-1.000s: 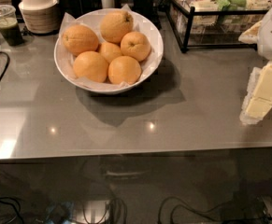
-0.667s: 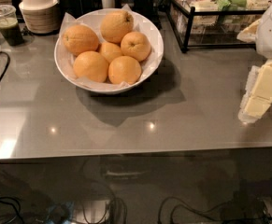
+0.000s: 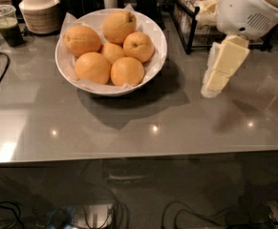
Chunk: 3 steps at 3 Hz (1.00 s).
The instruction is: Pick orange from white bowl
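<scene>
Leftward has come the gripper (image 3: 210,88), now hanging above the table (image 3: 129,123) at 3 o'clock from the white bowl (image 3: 158,56), apart from it. It stands fully open. The orange (image 3: 119,26) lies at the bowl's 12 o'clock, with five other oranges (image 3: 93,67) beside it.

No text, label or number can be read anywhere. The pincer (image 3: 215,80) hangs above the table (image 3: 129,128), right of the white bowl (image 3: 111,90).
</scene>
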### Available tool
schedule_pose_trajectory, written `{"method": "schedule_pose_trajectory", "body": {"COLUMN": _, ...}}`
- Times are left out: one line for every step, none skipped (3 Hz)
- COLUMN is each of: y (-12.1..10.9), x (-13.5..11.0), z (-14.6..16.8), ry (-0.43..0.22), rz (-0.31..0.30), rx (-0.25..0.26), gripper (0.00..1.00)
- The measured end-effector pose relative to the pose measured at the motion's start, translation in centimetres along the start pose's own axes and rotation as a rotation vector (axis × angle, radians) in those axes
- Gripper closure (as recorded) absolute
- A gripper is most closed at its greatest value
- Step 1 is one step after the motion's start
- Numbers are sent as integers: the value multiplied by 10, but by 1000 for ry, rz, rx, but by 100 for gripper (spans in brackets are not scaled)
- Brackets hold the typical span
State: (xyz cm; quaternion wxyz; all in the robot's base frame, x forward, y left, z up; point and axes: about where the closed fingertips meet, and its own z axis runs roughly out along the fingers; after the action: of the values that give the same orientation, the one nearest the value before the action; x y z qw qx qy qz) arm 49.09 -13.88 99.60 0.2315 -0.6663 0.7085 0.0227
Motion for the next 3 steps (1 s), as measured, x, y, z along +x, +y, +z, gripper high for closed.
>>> {"method": "schedule_pose_trajectory", "body": {"y": -21, "x": -40, "z": 14, "ry": -112, "rz": -74, "rx": -19, "gripper": 0}}
{"method": "schedule_pose_trajectory", "body": {"y": -43, "x": -76, "z": 27, "ry": -209, "rz": -120, "rx": -26, "gripper": 0}}
{"method": "schedule_pose_trajectory", "body": {"y": -62, "x": -111, "z": 48, "ry": -258, "rz": -157, "rx": -48, "gripper": 0}}
